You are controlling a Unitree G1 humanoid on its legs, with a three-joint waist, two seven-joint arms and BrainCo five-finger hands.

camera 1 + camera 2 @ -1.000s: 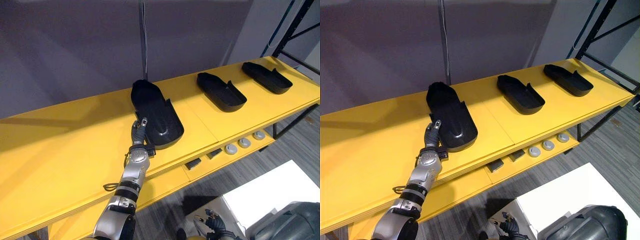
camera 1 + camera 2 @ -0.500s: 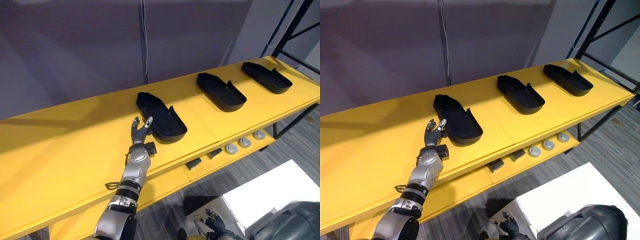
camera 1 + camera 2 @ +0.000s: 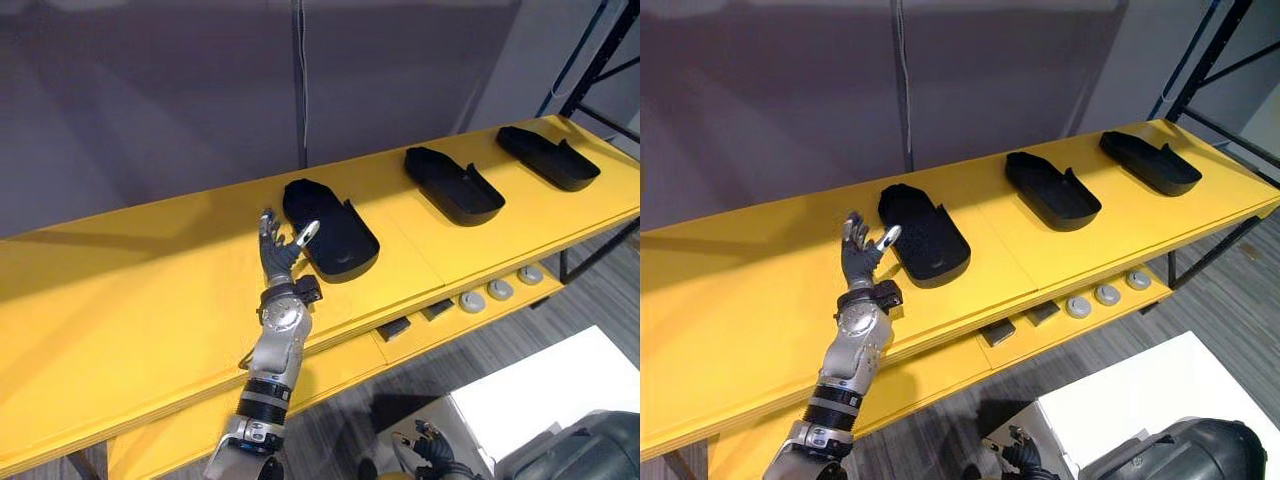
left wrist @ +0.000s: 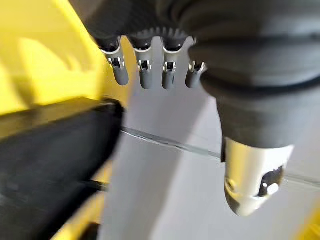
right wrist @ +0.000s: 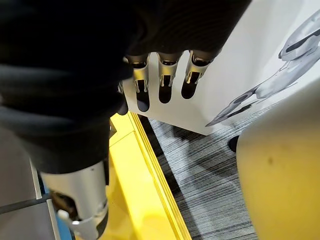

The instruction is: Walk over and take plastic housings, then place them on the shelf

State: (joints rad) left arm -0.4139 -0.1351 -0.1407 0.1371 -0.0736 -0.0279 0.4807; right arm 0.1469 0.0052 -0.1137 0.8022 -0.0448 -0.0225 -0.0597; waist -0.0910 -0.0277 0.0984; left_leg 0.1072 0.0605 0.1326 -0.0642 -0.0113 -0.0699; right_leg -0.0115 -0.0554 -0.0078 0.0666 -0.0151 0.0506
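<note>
Yellow shelf (image 3: 120, 290) boards run along a grey wall (image 3: 150, 100), and three black plastic housings lie on them with their hollow sides up. The left housing (image 3: 335, 230) lies flat at mid-shelf, its long axis slanting from the far left to the near right, with the broad rounded end pointing near-right toward the shelf's front edge. The left hand (image 3: 280, 250) is raised just left of it, fingers straight and spread wide with the thumb toward the housing's rim, holding nothing; whether the thumb touches the rim I cannot tell. To the right lie the middle housing (image 3: 452, 187) and the right housing (image 3: 550, 158), well apart and slanted much the same way. Round grey discs (image 3: 500, 290) sit on a lower ledge. The right hand (image 5: 165, 80) hangs low with relaxed fingers beside a white box (image 3: 540, 385).
</note>
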